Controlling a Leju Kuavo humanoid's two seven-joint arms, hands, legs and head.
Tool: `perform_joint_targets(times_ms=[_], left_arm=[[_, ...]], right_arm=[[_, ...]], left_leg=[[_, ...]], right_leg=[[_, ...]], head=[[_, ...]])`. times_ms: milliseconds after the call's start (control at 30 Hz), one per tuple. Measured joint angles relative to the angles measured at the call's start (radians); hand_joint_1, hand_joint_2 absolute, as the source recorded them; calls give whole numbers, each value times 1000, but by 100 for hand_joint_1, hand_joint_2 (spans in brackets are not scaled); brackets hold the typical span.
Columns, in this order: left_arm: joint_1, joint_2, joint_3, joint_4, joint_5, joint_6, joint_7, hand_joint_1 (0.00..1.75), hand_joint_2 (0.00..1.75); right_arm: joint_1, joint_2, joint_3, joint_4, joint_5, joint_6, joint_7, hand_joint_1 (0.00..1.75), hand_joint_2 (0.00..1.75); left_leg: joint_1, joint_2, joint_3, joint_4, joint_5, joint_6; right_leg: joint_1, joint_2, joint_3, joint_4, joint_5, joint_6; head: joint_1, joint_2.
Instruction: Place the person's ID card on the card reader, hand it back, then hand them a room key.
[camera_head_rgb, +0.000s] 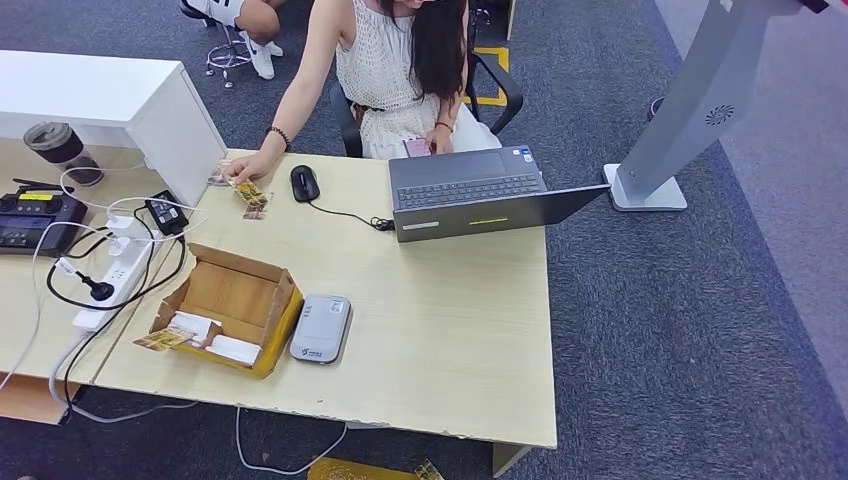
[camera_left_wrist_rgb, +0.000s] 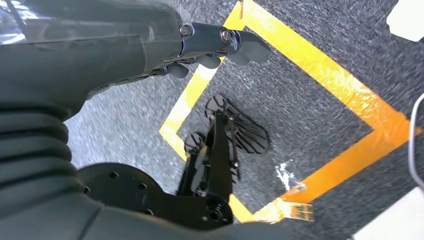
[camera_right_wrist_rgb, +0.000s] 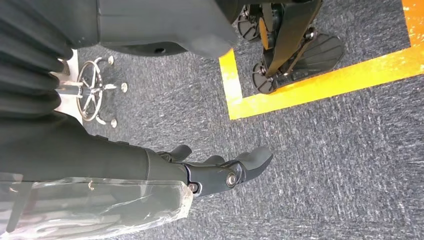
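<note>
Left hand (camera_left_wrist_rgb: 220, 47) hangs by the robot's side over grey carpet and yellow floor tape; fingers loosely apart, nothing in them. Right hand (camera_right_wrist_rgb: 220, 170) likewise hangs low over carpet, fingers a little spread and gently bent, holding nothing.

On the desk (camera_head_rgb: 450, 330): grey card reader (camera_head_rgb: 321, 328) lies flat near the robot's edge, its top bare, just beside an open cardboard box (camera_head_rgb: 232, 305). The box holds a few pale cards (camera_head_rgb: 215, 340), likely the room keys, though I cannot read them.

At the far edge a seated person's hand (camera_head_rgb: 248, 168) rests on the desk, fingers on a small patterned card (camera_head_rgb: 250, 194); a second similar piece lies right by it. Probably the ID card, but too small to confirm. Mouse (camera_head_rgb: 304, 182) and laptop (camera_head_rgb: 480, 195) sit alongside.

Handling, as a judgement: card thin, stiff, light, slick-faced; lying flat it offers little to grip. Best taken by a short edge, pinched between thumb and finger, preferably from the person's fingers or slid to overhang the desk edge.

Stage: scene fits the card being offered, or already returned.
</note>
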Motion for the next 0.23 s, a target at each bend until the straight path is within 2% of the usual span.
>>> perform_joint_targets(times_ms=[100,233], left_arm=[[13,12,-86,0,26,-6,5,175,0],[29,26,-195,0,57,-11,16,175,0]], right_arm=[[14,-12,46,-12,-41,5,10,175,0],[31,-27,105,-27,-89,17,22,175,0]], left_leg=[[0,0,0,0,0,0],[0,0,0,0,0,0]], right_leg=[[0,0,0,0,0,0],[0,0,0,0,0,0]], head=[[0,0],[0,0]])
